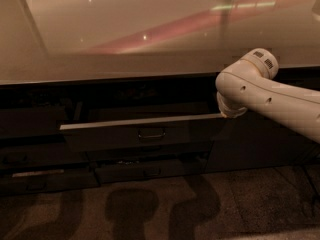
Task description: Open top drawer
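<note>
The top drawer (125,134) stands pulled out from under the counter, its pale top edge showing as a bright strip and its loop handle (151,133) at the middle of the dark front. My white arm (260,96) reaches in from the right, its elbow near the drawer's right end. The gripper itself is hidden behind the arm, out of sight.
A glossy pale counter top (150,39) runs across the upper half. A slimmer drawer (150,171) with a small handle sits below the open one, another low front (35,176) at the left. A dark cabinet panel (255,144) is at the right. Speckled floor (160,209) lies in front.
</note>
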Tool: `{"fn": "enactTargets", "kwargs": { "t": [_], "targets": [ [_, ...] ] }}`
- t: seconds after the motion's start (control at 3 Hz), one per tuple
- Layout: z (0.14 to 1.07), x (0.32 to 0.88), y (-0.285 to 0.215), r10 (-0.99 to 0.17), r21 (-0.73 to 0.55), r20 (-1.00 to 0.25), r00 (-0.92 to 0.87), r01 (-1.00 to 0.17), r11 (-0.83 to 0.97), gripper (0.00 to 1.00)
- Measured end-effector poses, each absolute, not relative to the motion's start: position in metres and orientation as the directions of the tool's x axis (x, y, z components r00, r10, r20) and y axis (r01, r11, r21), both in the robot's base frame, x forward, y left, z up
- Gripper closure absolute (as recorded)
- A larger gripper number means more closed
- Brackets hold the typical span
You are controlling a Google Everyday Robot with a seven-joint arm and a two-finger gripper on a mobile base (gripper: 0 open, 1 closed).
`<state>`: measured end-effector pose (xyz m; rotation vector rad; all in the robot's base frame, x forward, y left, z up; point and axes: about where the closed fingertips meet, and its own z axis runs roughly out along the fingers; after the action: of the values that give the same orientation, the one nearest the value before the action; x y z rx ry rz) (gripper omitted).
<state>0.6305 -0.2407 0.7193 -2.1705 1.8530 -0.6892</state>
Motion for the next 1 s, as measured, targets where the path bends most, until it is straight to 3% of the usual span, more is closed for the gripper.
{"fn": "enactTargets", "kwargs": {
  "t": [0.33, 0.67, 1.0],
  "targets": [
    [0.719, 0.634, -0.239, -0.982, -0.448, 0.144, 0.124, -0.876, -0.176, 0.35],
    [0.721, 0.636, -0.23, -0.984, -0.453, 0.083, 0.156, -0.874, -0.177, 0.38],
    [0.721, 0.636, -0.225, -0.983, -0.459, 0.059, 0.174, -0.869, -0.182, 0.61]
  ]
}}
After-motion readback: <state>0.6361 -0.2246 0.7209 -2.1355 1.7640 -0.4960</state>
